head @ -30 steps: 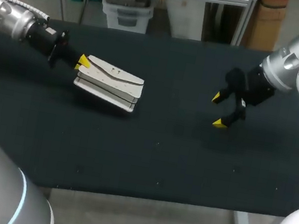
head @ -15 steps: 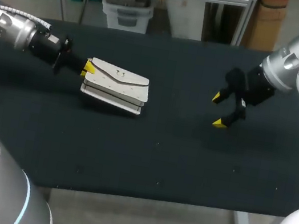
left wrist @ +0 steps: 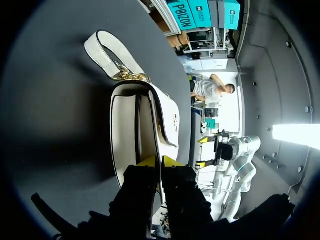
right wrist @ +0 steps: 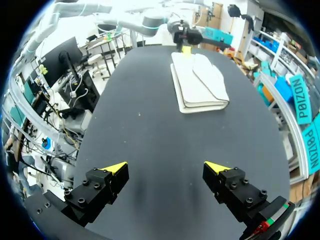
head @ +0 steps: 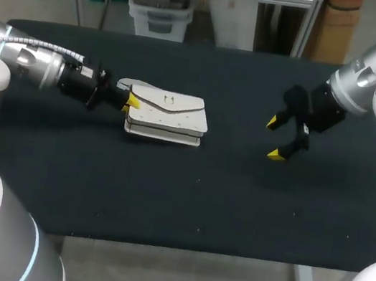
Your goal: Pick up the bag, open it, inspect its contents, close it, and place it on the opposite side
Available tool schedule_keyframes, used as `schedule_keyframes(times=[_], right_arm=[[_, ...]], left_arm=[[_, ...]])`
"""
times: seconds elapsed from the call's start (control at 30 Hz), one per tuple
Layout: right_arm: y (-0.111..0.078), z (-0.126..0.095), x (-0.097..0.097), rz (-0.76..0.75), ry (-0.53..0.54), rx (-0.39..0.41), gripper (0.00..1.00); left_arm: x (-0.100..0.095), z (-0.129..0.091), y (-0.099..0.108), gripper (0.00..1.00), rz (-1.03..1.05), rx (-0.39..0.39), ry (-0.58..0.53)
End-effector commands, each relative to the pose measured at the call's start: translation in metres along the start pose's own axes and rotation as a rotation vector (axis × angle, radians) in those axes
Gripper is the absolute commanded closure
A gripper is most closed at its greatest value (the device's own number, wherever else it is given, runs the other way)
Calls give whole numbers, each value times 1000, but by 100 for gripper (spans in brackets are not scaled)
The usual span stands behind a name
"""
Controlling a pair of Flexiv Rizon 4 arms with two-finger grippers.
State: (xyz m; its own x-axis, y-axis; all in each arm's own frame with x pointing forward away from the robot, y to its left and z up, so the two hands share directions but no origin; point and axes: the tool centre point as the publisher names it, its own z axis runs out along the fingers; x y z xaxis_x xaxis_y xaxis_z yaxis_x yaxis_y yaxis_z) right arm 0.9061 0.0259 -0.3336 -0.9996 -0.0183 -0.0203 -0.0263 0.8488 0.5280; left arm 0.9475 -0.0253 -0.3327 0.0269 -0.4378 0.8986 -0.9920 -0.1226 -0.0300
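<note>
Grips the white bag at one end with the left end effector, toward the surface's left edge; holds the right end effector wide open nearer the right edge.

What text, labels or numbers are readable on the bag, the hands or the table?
No readable text.
bag: the small mark on its flap is too small to read.
left hand, shut on the bag's end: no print shows.
right hand, open: plain yellow tips, no print shows.
table: plain dark top, no print or sign.
</note>
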Motion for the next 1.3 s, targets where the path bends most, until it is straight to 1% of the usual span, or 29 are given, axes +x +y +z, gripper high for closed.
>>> schedule_keyframes(times=[0.03,0.07,0.13,0.27,0.4,0.53,0.6,0.7,0.93,1.3], right_arm=[[0,0,0,-1,1,-2,0],[0,0,0,-1,1,-2,0],[0,0,0,-1,1,-2,0],[0,0,0,-1,1,-2,0],[0,0,0,-1,1,-2,0],[0,0,0,-1,1,-2,0],[0,0,0,-1,1,-2,0],[0,0,0,-1,1,-2,0],[0,0,0,-1,1,-2,0],[0,0,0,-1,1,-2,0]], left_arm=[[7,4,13,100,-4,292,-40],[7,6,15,100,-8,256,-51],[6,10,18,100,6,226,-67],[3,17,21,100,8,111,-91],[0,24,23,100,9,44,-97],[0,29,26,100,9,-59,-102],[0,32,26,100,8,-98,-106],[2,36,25,100,2,-138,-102],[2,49,28,100,-2,-141,-92],[1,57,39,100,-27,-120,-82]])
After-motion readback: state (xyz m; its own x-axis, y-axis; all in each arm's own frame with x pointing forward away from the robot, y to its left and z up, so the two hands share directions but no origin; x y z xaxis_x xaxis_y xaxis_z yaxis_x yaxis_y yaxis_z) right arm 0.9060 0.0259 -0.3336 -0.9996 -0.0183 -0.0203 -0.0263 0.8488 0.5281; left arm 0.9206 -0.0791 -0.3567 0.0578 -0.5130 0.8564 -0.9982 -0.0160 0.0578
